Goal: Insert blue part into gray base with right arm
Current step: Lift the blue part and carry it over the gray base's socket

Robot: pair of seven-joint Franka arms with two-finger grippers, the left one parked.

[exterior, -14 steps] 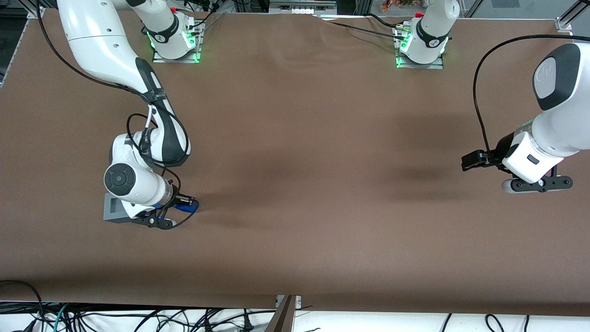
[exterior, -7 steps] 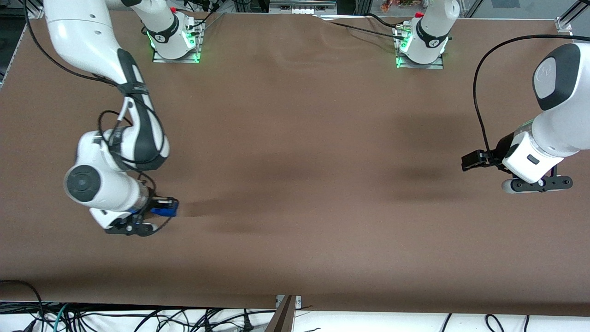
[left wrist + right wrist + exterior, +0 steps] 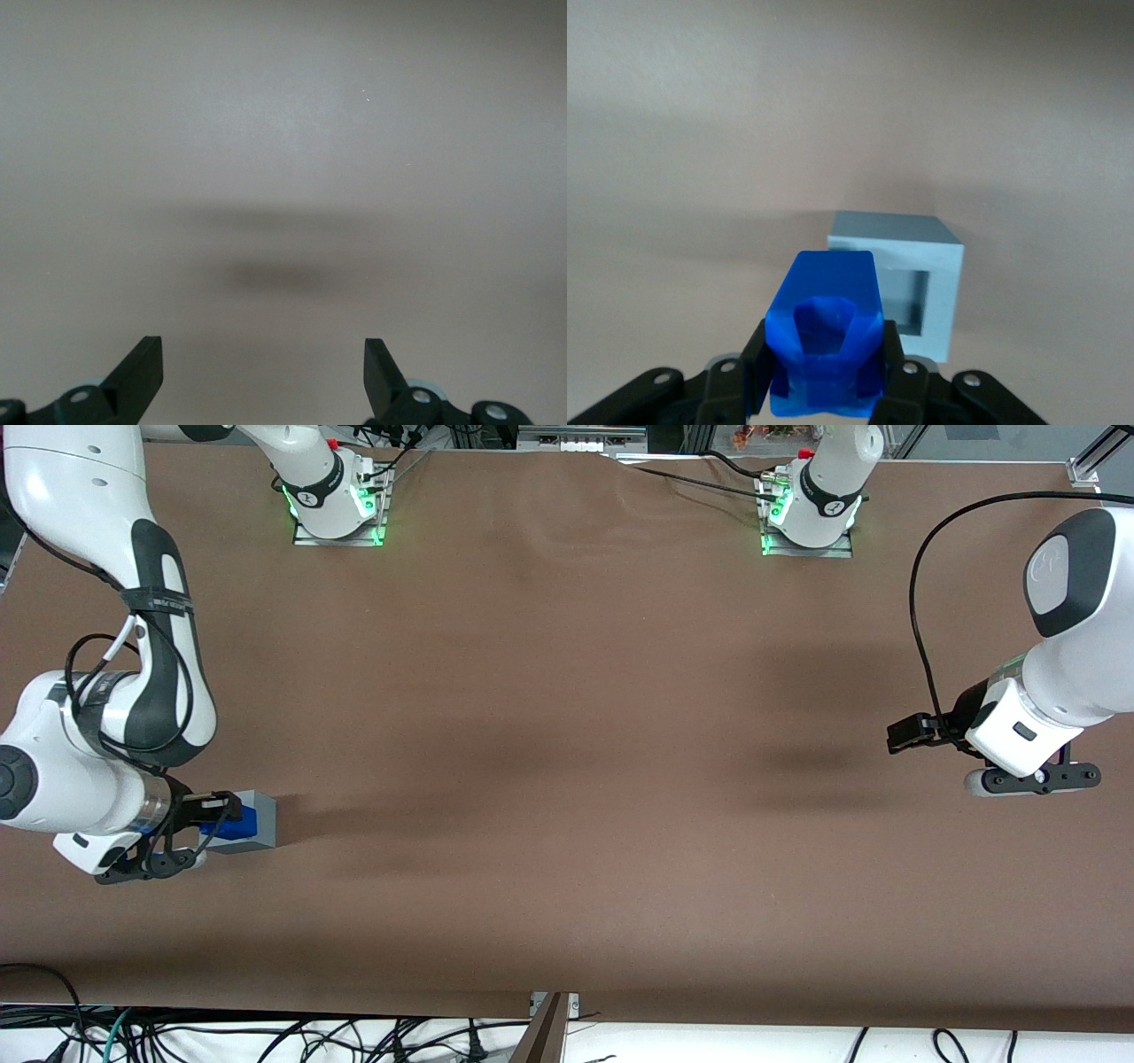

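1. Blue part (image 3: 826, 341) clamped between the two fingers of the right arm's pincer (image 3: 205, 825), closed on its sides, carried clear of the table (image 3: 567, 779).
2. In the front view, blue part (image 3: 232, 826) overlapping the gray base (image 3: 252, 824), at the working arm's end of the table.
3. Just past the held part in the right wrist view, gray base (image 3: 899, 274) standing on the table, recess visible as a darker square opening on one face, apparently empty.
4. Judged progress: pick-up done, carry to the base nearly done; alignment with the recess, the push home and the release all left.
5. Seating not yet achieved, as far as shown.
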